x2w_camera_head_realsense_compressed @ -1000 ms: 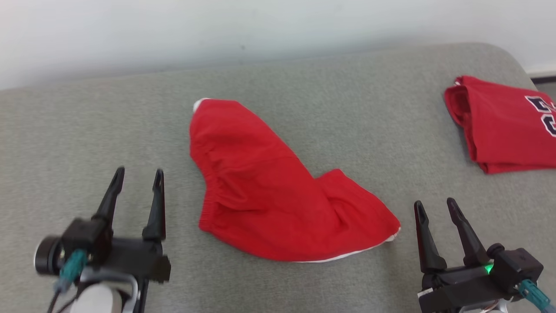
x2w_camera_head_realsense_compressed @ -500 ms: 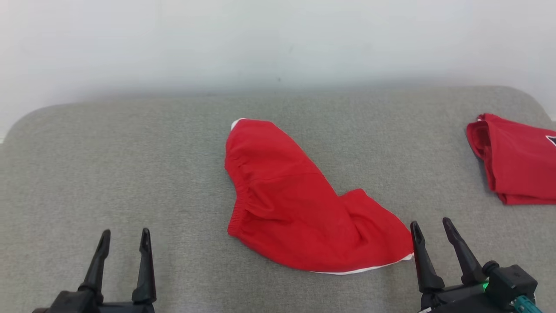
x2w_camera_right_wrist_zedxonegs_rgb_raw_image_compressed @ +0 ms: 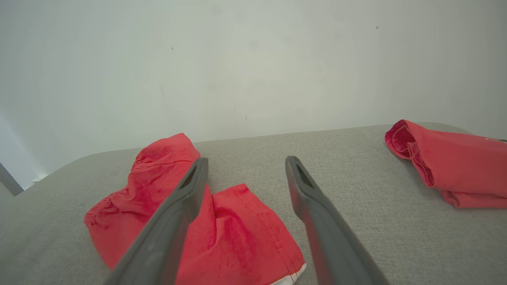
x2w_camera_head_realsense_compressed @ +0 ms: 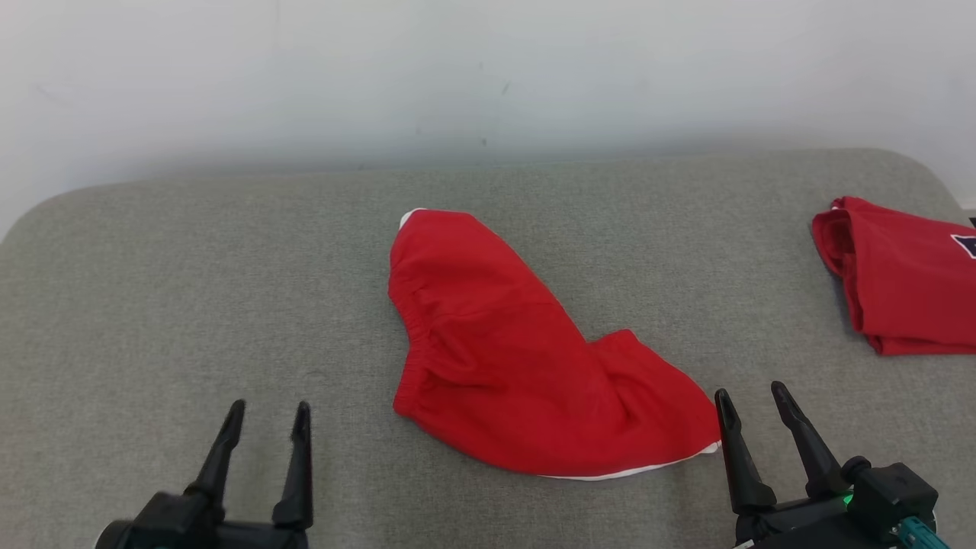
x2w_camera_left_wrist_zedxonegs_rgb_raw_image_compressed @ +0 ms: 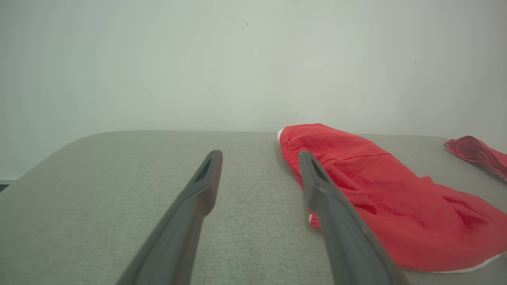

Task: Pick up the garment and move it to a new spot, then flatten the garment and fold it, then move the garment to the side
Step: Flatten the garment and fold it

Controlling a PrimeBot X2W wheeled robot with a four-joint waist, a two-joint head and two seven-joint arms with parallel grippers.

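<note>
Grey padded desk [x2w_camera_head_realsense_compressed: 152,305] carries red garment [x2w_camera_head_realsense_compressed: 496,358]: soft, light, limp. We judge elastic waistband [x2w_camera_head_realsense_compressed: 406,351] best hold. Our left end effector [x2w_camera_head_realsense_compressed: 270,408], right end effector [x2w_camera_head_realsense_compressed: 749,393]: fingers apart, empty.

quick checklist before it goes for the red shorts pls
1. Left gripper open, holding nothing: ok.
2. Right gripper open, holding nothing: ok.
3. Red shorts lying on the grey cushion, between the two grippers: ok.
4. Shorts flat: not ok, rumpled, with one leg bunched toward the right gripper.
5. Right gripper's fingers clear of the shorts' near hem: cannot tell, they sit very close.
6. Folded red garment apart from the shorts, at the far right: ok.
</note>
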